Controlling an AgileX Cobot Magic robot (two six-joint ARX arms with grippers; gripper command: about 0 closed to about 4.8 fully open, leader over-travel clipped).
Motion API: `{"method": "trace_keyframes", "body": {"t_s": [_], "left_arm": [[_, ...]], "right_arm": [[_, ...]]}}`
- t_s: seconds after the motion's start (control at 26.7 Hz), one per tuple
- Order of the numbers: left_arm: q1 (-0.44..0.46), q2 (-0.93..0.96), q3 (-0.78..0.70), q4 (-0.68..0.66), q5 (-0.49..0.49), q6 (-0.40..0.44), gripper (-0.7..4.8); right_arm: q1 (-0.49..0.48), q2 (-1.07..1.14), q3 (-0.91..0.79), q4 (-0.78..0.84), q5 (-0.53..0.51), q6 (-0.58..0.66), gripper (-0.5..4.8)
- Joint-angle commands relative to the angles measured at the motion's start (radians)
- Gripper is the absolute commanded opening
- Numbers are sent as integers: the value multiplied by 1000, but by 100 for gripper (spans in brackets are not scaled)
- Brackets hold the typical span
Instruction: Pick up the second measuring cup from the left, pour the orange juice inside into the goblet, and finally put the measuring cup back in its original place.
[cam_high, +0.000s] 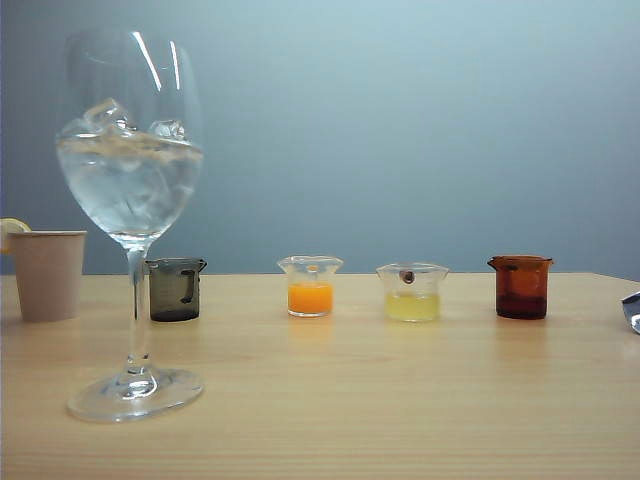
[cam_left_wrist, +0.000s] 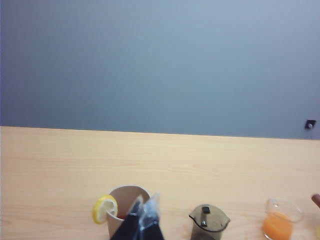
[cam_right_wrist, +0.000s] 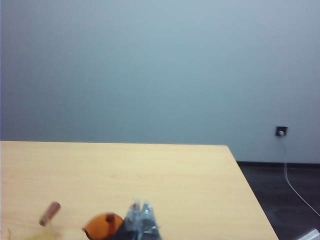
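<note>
Left wrist view shows my left gripper (cam_left_wrist: 142, 207) low in the frame, its two fingertips pressed together with no gap and holding nothing, hanging over the beige paper cup (cam_left_wrist: 125, 200) that carries a lemon slice (cam_left_wrist: 104, 208) on its rim. Past those tips, toward three o'clock, stands the smoky grey cup (cam_left_wrist: 208, 222), and further the same way the second measuring cup from the left (cam_left_wrist: 281, 219), clear, with the orange juice (cam_left_wrist: 277, 227) filling its lower part. Right wrist view shows my right gripper (cam_right_wrist: 140, 210) in much the same state, fingertips closed against each other and empty, just beside the dark amber cup (cam_right_wrist: 102, 226) at its nine o'clock; a small brown cork-like piece (cam_right_wrist: 49, 213) shows further toward nine o'clock. The wooden table (cam_right_wrist: 150, 170) runs out to a corner, with a grey wall behind and a wall socket (cam_right_wrist: 281, 131) with a cable at about two o'clock. In the exterior view neither of my arms shows; the sliver of metal at the right edge is a separate object on the table. There the orange-filled cup (cam_high: 310, 285) stands upright in a row, grey cup at its nine o'clock, a clear cup of pale yellow liquid (cam_high: 412, 292) at its three o'clock, amber cup beyond. The goblet (cam_high: 132, 180) stands nearest the camera at about eight o'clock from that cup, holding clear liquid and ice cubes (cam_high: 110, 115).
</note>
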Motion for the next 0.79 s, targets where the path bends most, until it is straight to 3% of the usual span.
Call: {"method": "trace_keyframes", "body": {"t_s": [0.04, 0.22, 0.37, 0.52, 0.79], "left_arm": [[1, 65, 67, -19, 34, 3, -4], [0, 152, 152, -48, 94, 3, -4], [-13, 207, 206, -102, 85, 3, -4], [-44, 275, 269, -131, 133, -2, -4], [-153, 314, 317, -192, 158, -6, -4]], "right_arm": [[3, 84, 53, 80, -20, 3, -2], [37, 217, 137, 105, -19, 3, -2], [104, 323, 183, 158, -19, 3, -2], [248, 481, 191, 318, -11, 3, -2], [416, 659, 195, 418, -10, 3, -2]]}}
